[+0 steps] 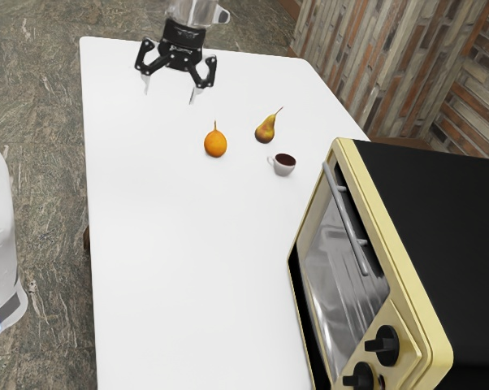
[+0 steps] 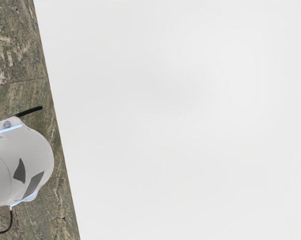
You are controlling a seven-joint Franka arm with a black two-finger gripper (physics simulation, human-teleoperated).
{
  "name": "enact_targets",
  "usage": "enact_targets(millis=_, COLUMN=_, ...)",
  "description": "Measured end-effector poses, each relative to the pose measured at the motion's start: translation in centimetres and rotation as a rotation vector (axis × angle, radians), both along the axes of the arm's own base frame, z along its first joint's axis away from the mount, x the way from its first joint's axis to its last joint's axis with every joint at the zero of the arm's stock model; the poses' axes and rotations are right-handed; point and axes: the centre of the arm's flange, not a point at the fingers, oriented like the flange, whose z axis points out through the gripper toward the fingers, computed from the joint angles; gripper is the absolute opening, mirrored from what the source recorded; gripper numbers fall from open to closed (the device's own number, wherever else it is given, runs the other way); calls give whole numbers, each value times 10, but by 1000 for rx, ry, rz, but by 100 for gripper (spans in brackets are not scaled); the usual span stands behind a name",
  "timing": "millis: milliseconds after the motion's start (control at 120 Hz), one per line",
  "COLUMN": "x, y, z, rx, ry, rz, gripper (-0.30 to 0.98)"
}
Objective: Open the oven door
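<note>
Our claw [image 1: 170,93] hangs above the table [image 1: 188,268], its two fingers spread apart with nothing between them. Nearest it are an orange fruit [image 1: 215,145] and a pear [image 1: 266,130], then a cup [image 1: 284,171] with dark contents. Beyond the cup, well apart from us, stands the oven [image 1: 439,219] at the exterior view's right. Its door [image 1: 334,284] looks closed, with a bar handle [image 1: 346,219] running along the front.

We judge ourselves to be at the approach, with the pull not begun. Next we need to cross toward the oven, clear the fruit and cup, turn our fingers to straddle the bar, close, and draw the door outward along its swing.

The upper arm is cut off above the claw, as are the oven's far side and the lower end near the knobs [image 1: 383,345]. We cannot make out the hinge, and reflections muddle the glass.
</note>
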Motion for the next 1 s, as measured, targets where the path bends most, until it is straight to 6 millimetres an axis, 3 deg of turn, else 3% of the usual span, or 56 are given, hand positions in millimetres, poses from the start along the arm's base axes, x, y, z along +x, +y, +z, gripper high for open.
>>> enact_targets(millis=92, x=5, y=2, z=7, rx=21, ry=-38, rz=162, gripper=69)
enact_targets(millis=167, x=13, y=-34, z=18, rx=35, ry=-70, rz=193, gripper=69)
enact_targets(millis=208, x=32, y=-66, z=41, rx=47, ry=-115, rz=181, gripper=69)
enact_targets(millis=283, x=67, y=-152, z=75, rx=42, ry=-184, rz=91, gripper=68)
enact_targets(millis=358, x=102, y=-237, z=75, rx=33, ry=-194, rz=19, gripper=69)
enact_targets(millis=442, x=120, y=-279, z=68, rx=11, ry=-200, rz=21, gripper=69)
enact_targets(millis=667, x=135, y=-340, z=40, rx=-22, ry=-210, rz=48, gripper=69)
enact_targets(millis=833, x=147, y=-337, z=32, rx=10, ry=-258, rz=100, gripper=69)
enact_targets(millis=1000, x=140, y=-344, z=37, rx=15, ry=-304, rz=112, gripper=69)
